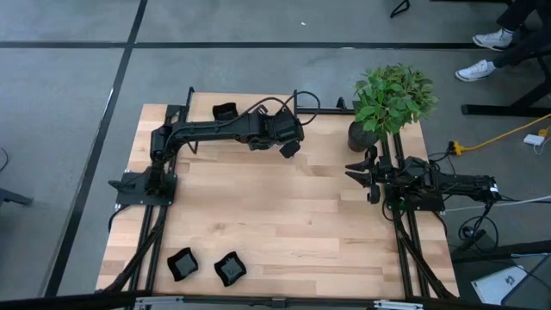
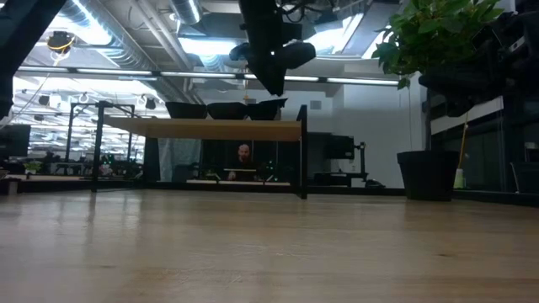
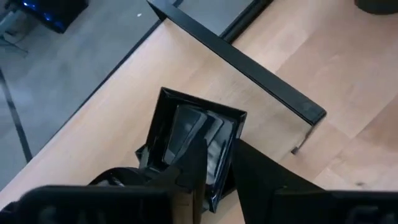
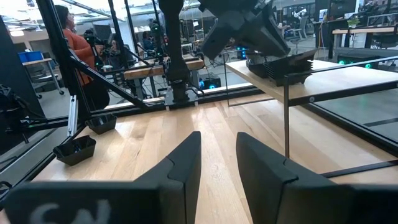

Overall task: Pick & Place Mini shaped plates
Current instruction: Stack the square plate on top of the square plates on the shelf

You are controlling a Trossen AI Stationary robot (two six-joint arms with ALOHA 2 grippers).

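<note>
High view: left gripper [image 1: 291,146] hangs near the far edge; 2 plates [image 1: 205,266] lie at the near left, the plant pot [image 1: 362,136] far right. Left wrist view: its fingers [image 3: 193,163] pinch a square plate's [image 3: 198,140] rim. Right wrist view: right gripper [image 4: 217,163] waits, fingers slightly apart.

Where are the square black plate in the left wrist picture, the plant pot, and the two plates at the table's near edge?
Square black plate [image 3: 186,127]: left wrist view, its inner floor.
Plant pot [image 2: 428,175]: low view, its front wall.
Two plates [image 1: 182,263]: high view, centre of the left one.
</note>
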